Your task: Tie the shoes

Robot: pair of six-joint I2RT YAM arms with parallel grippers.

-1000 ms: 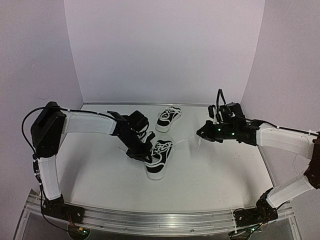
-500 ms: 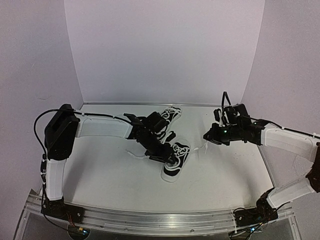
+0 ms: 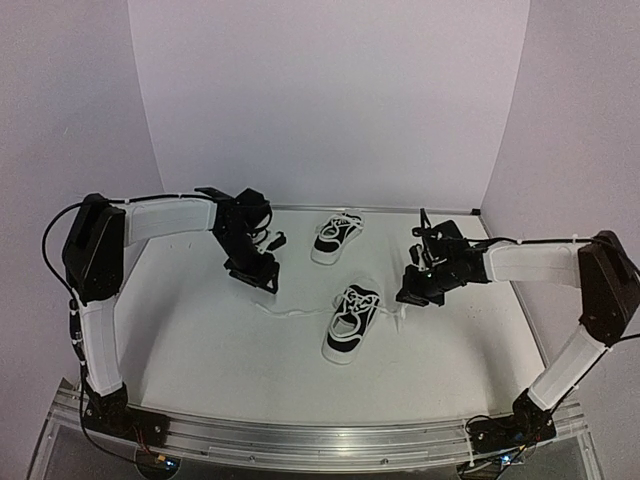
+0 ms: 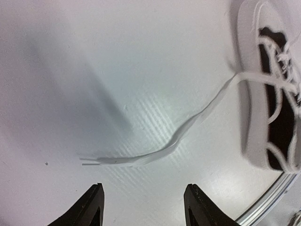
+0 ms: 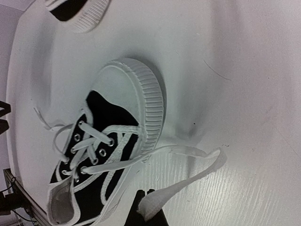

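Observation:
Two black shoes with white soles lie on the table. The near shoe (image 3: 352,322) (image 5: 106,155) sits mid-table, its laces loose. The far shoe (image 3: 337,237) (image 5: 75,12) rests near the back wall. My right gripper (image 3: 408,293) (image 5: 149,209) is shut on the end of the near shoe's right lace (image 5: 188,181), just right of its toe. The left lace (image 3: 295,311) (image 4: 160,150) lies flat on the table. My left gripper (image 3: 256,279) (image 4: 143,200) hovers open above that lace's tip, with nothing between its fingers. The near shoe (image 4: 273,84) shows at the left wrist view's right edge.
White walls close in the table at the back and both sides. A metal rail (image 3: 320,440) runs along the near edge between the arm bases.
My left gripper has opened, dropped the left lace and pulled back to the far left. The near shoe has slid right. The right gripper stays shut and has shifted slightly left.

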